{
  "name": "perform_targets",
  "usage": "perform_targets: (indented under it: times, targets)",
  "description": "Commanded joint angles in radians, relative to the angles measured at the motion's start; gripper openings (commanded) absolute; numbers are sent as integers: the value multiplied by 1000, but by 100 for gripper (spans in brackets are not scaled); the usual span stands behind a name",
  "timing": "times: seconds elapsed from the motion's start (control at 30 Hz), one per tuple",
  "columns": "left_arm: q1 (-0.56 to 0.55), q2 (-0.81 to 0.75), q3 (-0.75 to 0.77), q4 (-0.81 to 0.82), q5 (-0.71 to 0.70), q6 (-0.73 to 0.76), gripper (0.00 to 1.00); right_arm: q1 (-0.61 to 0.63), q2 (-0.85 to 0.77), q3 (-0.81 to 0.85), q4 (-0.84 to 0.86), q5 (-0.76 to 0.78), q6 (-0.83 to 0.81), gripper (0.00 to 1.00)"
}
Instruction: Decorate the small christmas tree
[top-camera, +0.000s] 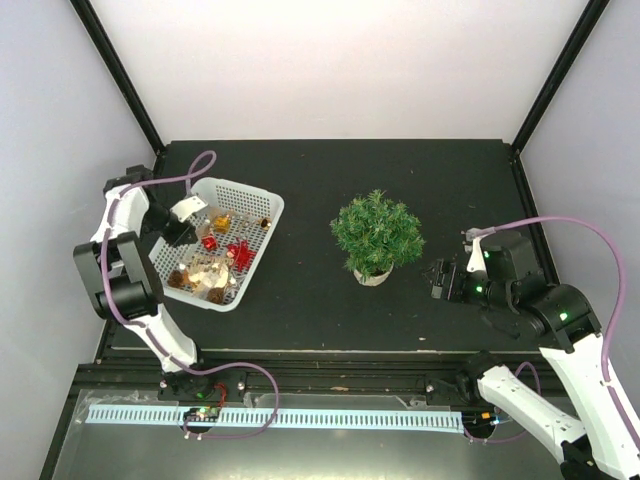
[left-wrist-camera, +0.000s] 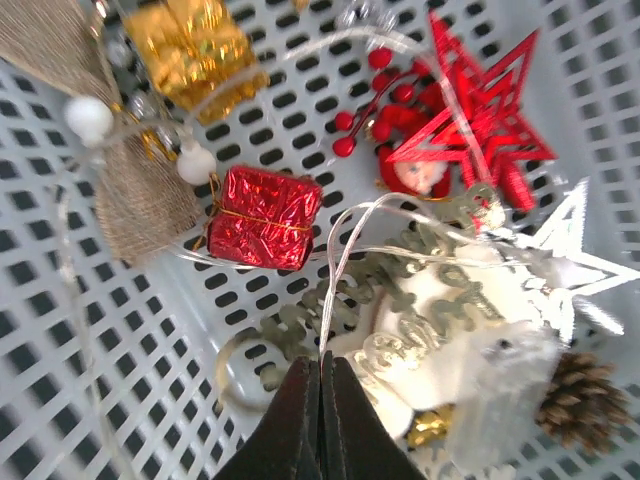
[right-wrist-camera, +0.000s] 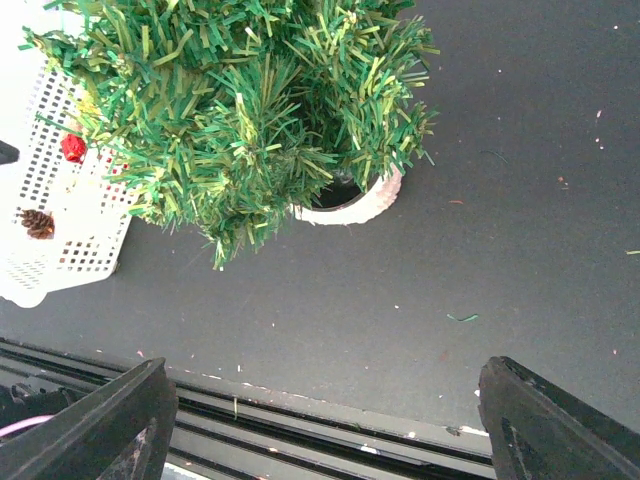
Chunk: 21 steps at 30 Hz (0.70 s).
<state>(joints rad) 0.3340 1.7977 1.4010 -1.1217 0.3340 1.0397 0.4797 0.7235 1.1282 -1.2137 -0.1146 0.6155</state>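
The small christmas tree (top-camera: 377, 233) stands in its whitish pot (top-camera: 372, 275) at the table's middle, bare of ornaments; it also fills the top of the right wrist view (right-wrist-camera: 240, 110). My left gripper (top-camera: 185, 225) is over the white basket (top-camera: 250, 190), shut on a thin clear string of lights (left-wrist-camera: 335, 270) that loops over the ornaments. Below it lie a red foil gift box (left-wrist-camera: 265, 217), a gold gift box (left-wrist-camera: 195, 50), a red star (left-wrist-camera: 480, 120) and a pine cone (left-wrist-camera: 580, 400). My right gripper (top-camera: 440, 280) is open and empty, to the right of the tree.
The basket also holds a burlap bow (left-wrist-camera: 110, 150), red berries (left-wrist-camera: 375, 100), a white star (left-wrist-camera: 560, 250) and a white snowflake ornament (left-wrist-camera: 430, 310). The basket's corner shows in the right wrist view (right-wrist-camera: 50, 240). The table's front rail (right-wrist-camera: 320, 420) runs below the right gripper.
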Motion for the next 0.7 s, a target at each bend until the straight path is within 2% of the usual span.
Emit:
perform_targets:
  times: [0.0,0.17,0.37,0.53,0.67]
  targets:
    - [5,-108,96,-161,111,23,2,-6,-11,53,-17,7,-16,84]
    - [-11,-187,210,-289,162,-41,2,-6,-3,120,-47,7,-79,84]
    - [-50,-290,431,-386,182,-178,2,-6,13,240,-59,-58,-189,84]
    - [-157,-295,645,-431,99,-267,2,-5,50,341,-19,-145,-257,84]
    - [-209,-275,781,-431,66,-306,2,8,139,442,8,-178,-276,84]
